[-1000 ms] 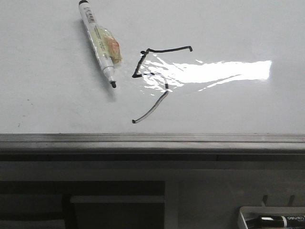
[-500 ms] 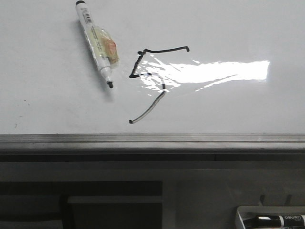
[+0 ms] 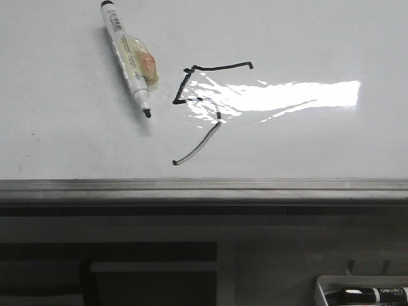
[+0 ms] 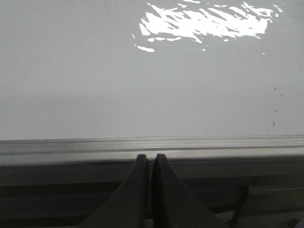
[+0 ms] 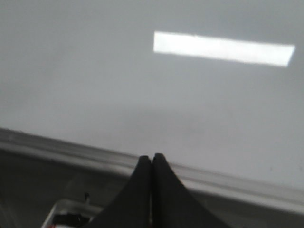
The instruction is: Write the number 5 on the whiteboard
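Nothing has moved in the last half second, after a slight leftward shift of the scene before that. On the whiteboard (image 3: 306, 38) the number 5 (image 3: 203, 105) sits mid-board, its tail broken, with an uncapped marker (image 3: 129, 58) lying just left of it. Left gripper (image 4: 151, 164) and right gripper (image 5: 151, 164) both hover at the board's edge, fingers pressed together, empty.

A glossy, smooth white finish is shown by the whiteboard (image 3: 306, 38), edged with a brushed grey metal strip (image 3: 204, 189); plastic is suggested by the marker (image 3: 127, 54).
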`<action>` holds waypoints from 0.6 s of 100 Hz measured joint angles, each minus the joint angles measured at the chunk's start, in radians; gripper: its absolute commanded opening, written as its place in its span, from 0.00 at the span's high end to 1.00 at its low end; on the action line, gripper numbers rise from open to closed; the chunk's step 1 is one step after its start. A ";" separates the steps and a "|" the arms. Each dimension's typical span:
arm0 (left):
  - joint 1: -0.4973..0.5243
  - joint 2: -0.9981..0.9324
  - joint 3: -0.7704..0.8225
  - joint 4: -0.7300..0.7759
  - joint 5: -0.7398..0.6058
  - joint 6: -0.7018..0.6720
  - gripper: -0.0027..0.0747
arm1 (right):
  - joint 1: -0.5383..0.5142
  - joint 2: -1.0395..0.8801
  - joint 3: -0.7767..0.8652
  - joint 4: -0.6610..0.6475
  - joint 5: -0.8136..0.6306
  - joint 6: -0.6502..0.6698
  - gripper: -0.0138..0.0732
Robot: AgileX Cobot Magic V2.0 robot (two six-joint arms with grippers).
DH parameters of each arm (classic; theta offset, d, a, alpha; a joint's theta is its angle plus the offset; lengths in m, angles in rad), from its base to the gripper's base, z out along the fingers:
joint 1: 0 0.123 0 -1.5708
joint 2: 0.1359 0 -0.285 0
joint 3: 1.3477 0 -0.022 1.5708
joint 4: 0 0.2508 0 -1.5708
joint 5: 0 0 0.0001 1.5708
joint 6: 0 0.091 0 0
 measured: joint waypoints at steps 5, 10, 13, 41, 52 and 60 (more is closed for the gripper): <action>0.000 0.000 0.000 0.000 0.000 0.000 0.99 | -0.013 -0.014 0.000 -0.004 0.071 0.004 0.91; 0.000 0.000 0.000 0.000 0.000 0.000 0.99 | -0.020 -0.027 0.000 -0.010 0.107 0.004 0.91; 0.000 0.000 0.000 0.000 0.002 0.000 0.99 | -0.021 -0.038 0.000 -0.015 0.114 0.004 0.91; 0.000 0.000 0.000 0.000 0.002 0.000 0.99 | -0.025 -0.050 -0.002 -0.020 0.122 0.004 0.91; 0.000 0.000 0.000 0.000 0.002 0.000 0.99 | -0.025 -0.050 -0.002 -0.020 0.122 0.004 0.91; 0.000 0.000 0.000 0.000 0.002 0.000 0.99 | -0.025 -0.050 -0.002 -0.020 0.122 0.004 0.91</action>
